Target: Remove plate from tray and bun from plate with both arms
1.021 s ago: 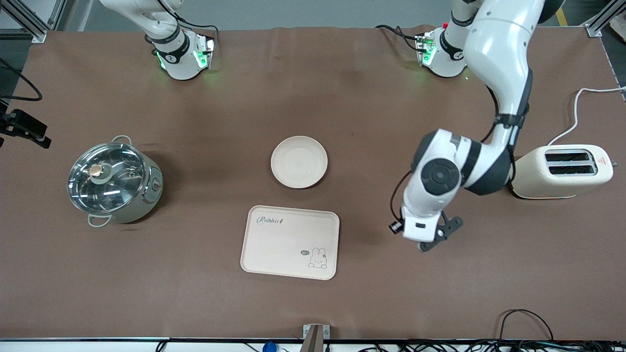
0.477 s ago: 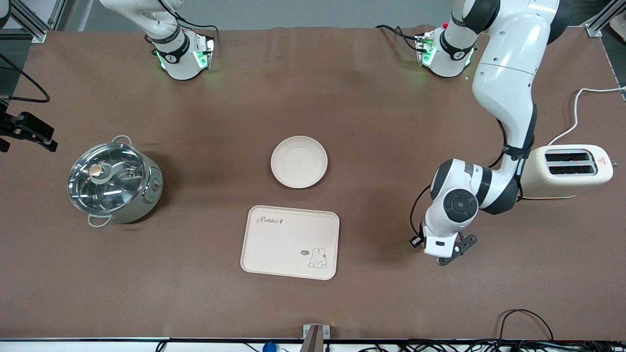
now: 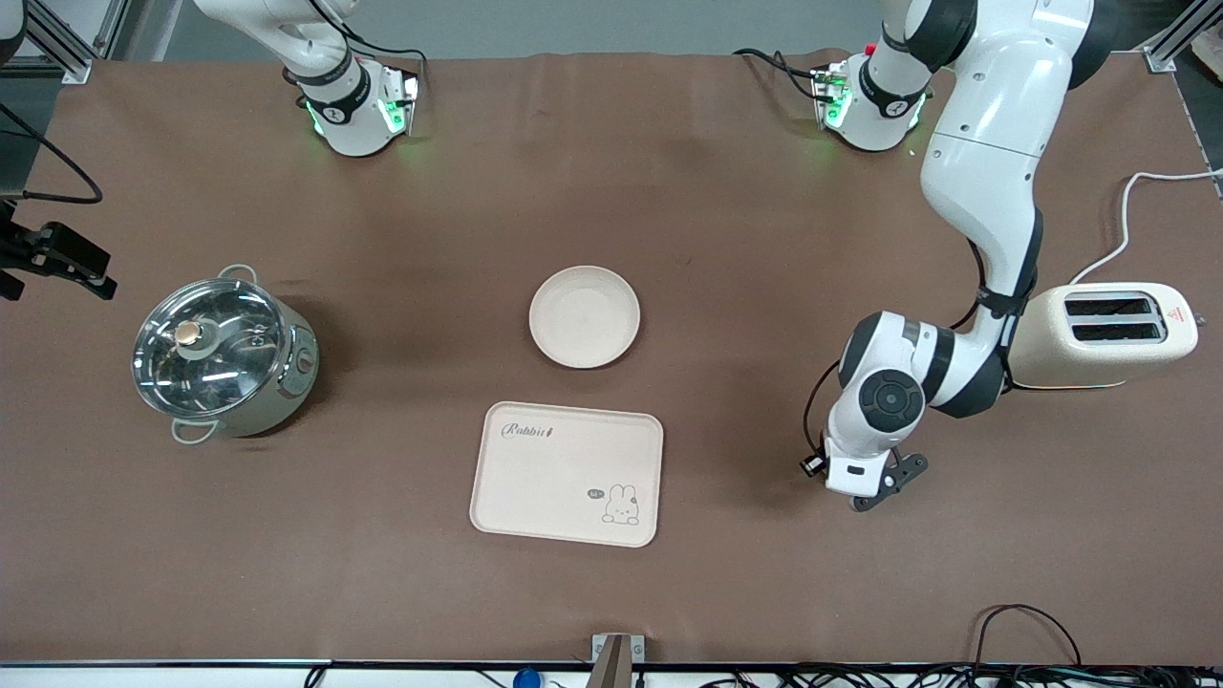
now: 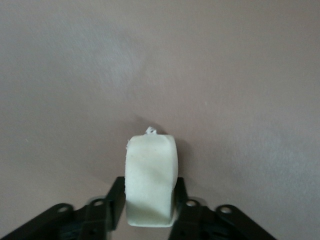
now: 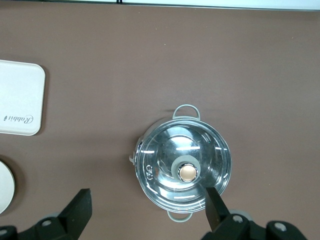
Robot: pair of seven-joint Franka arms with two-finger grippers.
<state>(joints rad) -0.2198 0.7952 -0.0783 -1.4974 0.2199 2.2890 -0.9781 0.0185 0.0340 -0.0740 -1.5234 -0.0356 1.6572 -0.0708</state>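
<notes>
Left hand (image 4: 150, 210): low over the bench (image 3: 726, 239) toward the left arm's end, near the toaster (image 3: 1099, 336); fingers (image 4: 112, 202) at either side of the bun (image 4: 151, 180).
Right hand (image 5: 147, 210): waits spread wide above the pot (image 5: 183, 169).
Plate (image 3: 584, 316): mid-bench, just beside the tray (image 3: 568, 473), farther from the camera.

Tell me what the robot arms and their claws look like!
The left arm and right arm are shiny white tubes with black bands at the joints. Their bases glow green. Thin black cables run along them. The left claw and right claw have two black fingers.
</notes>
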